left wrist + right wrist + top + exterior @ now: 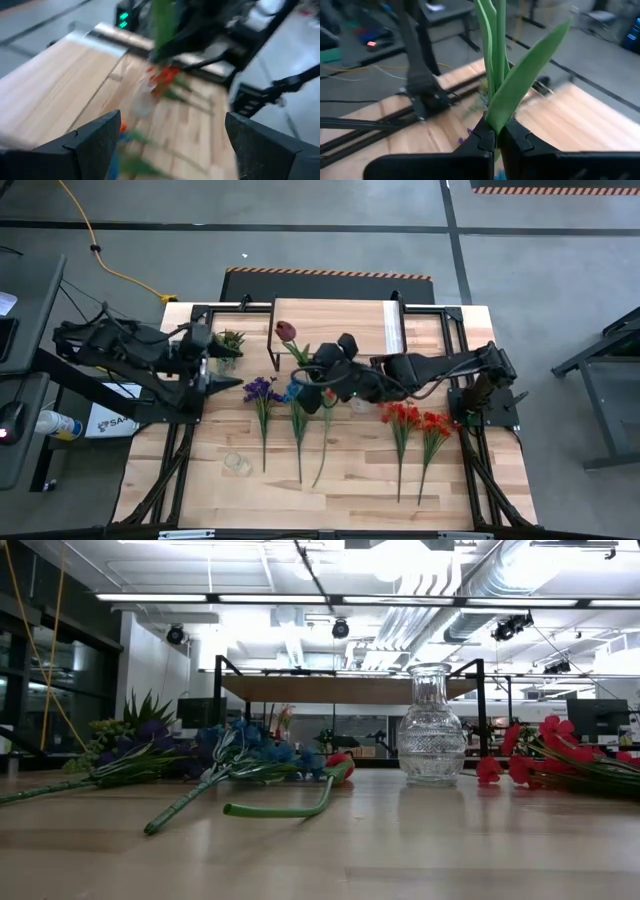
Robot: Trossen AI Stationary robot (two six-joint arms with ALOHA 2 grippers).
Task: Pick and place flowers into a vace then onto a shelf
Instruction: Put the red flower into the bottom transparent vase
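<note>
My right gripper (314, 368) reaches over the table's middle and is shut on a green-stemmed flower with a dark red bloom (286, 331). The right wrist view shows the flower's stem and long leaf (520, 80) rising past the right gripper (496, 131). Purple (262, 390), blue (295, 392), orange (328, 395) and red flowers (412, 420) lie flat on the table. A clear glass vase (430, 730) stands upright among them (360, 404). The shelf (330, 320) stands at the far edge. My left gripper (212, 368) is moving, open (172, 130), at the table's left side. My right gripper pinches the flower's green stem together with the base of a long leaf (495, 117) between its two fingers. The stem runs on past the fingertips toward the far left. The flower is lifted clear of the table, its bloom (286, 331) by the shelf's left end.
A small green spiky plant (230, 340) stands far left beside the left gripper. A small clear object (237, 463) sits near the table's near left. The shelf's black legs (218, 710) rise behind the flowers. Bare wood lies along the near edge (330, 500).
</note>
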